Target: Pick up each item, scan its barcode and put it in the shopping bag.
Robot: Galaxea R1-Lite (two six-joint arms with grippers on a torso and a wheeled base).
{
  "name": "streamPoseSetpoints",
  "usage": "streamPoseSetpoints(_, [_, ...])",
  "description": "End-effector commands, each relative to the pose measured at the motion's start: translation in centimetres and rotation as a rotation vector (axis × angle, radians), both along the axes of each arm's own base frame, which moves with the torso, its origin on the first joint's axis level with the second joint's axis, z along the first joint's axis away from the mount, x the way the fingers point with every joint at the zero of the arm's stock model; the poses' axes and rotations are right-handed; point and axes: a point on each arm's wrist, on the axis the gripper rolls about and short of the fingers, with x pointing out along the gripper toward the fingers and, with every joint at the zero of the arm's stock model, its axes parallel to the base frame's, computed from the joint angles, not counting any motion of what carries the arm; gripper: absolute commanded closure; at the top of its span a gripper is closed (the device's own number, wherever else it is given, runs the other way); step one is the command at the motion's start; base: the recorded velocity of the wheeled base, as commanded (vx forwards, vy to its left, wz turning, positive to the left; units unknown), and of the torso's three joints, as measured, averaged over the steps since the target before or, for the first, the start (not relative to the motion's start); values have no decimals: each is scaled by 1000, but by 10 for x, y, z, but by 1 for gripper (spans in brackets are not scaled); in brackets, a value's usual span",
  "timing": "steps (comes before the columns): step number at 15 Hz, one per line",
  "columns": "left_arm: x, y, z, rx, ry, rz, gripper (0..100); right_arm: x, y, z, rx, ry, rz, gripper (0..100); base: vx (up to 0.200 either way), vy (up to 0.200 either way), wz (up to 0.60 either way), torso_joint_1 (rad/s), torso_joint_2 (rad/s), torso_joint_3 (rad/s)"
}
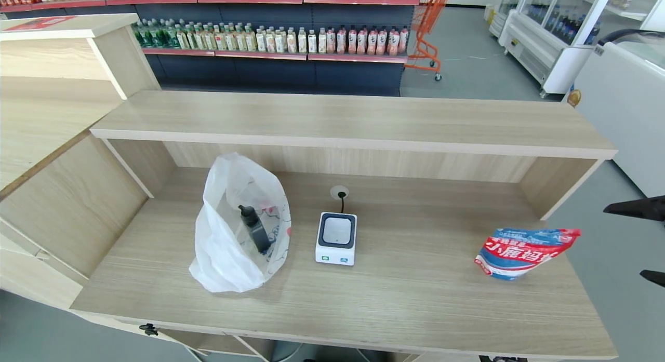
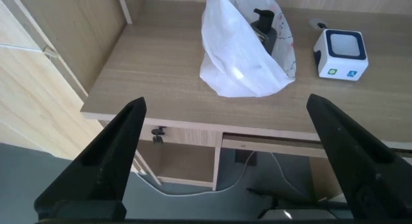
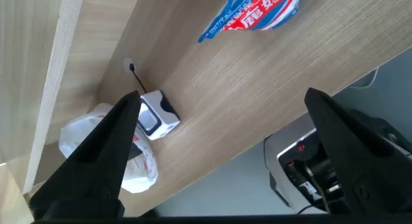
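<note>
left gripper [image 2: 225, 102] and right gripper [image 3: 219, 102] are held released. the pouch [image 1: 524, 250], at three o'clock of the scanner [image 1: 336, 237], could be pushed off the counter [image 1: 415, 299] edge if clipped.

a wide stretch of counter top [image 1: 415, 294] separates the scanner [image 1: 336, 238] from the pouch [image 1: 522, 251] well to its right, and more runs along the scanner's near side. the shopping bag [image 1: 228, 247] stands close on the scanner's left. behind the scanner sit its cable [image 1: 342, 198] and an overhanging ledge [image 1: 353, 120].

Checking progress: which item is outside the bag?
The red, white and blue pouch on the wooden counter; the dark pump bottle sits inside the white plastic bag.
</note>
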Motion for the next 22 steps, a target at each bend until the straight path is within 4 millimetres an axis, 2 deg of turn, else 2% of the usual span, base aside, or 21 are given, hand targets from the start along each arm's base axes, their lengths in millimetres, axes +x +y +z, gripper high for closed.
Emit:
streamPoseSetpoints(1, [0, 0, 0, -1, 0, 0, 0, 3, -4, -4, 8, 22, -24, 0, 0, -200, 0, 12, 7, 7])
streamPoseSetpoints(4, [0, 0, 0, 0, 0, 1, 0, 7, -13, -15, 39, 74, -93, 0, 0, -200, 0, 17, 7, -4])
streamPoseSetpoints(7, [0, 0, 0, 0, 0, 1, 0, 6, -13, -18, 109, 118, -135, 0, 0, 0, 0, 0, 0, 0])
streamPoseSetpoints(9, [0, 0, 0, 0, 0, 1, 0, 14, -13, -23, 157, 151, -153, 0, 0, 0, 0, 0, 0, 0])
streamPoseSetpoints(11, [0, 0, 0, 0, 0, 1, 0, 40, -17, -37, 157, 231, -256, 0, 0, 0, 0, 0, 0, 0])
streamPoseSetpoints(14, [0, 0, 0, 0, 0, 1, 0, 63, -22, -55, 152, 306, -280, 0, 0, 0, 0, 0, 0, 0])
streamPoseSetpoints(15, [0, 0, 0, 0, 0, 1, 0, 80, -20, -62, 157, 294, -272, 0, 0, 0, 0, 0, 0, 0])
streamPoseSetpoints(16, [0, 0, 0, 0, 0, 0, 0, 91, -16, -66, 160, 277, -271, 0, 0, 0, 0, 0, 0, 0])
streamPoseSetpoints(17, [0, 0, 0, 0, 0, 0, 0, 113, -9, -77, 137, 268, -265, 0, 0, 0, 0, 0, 0, 0])
streamPoseSetpoints(22, [0, 0, 0, 0, 0, 0, 0, 150, 31, -102, 90, 299, -150, 0, 0, 0, 0, 0, 0, 0])
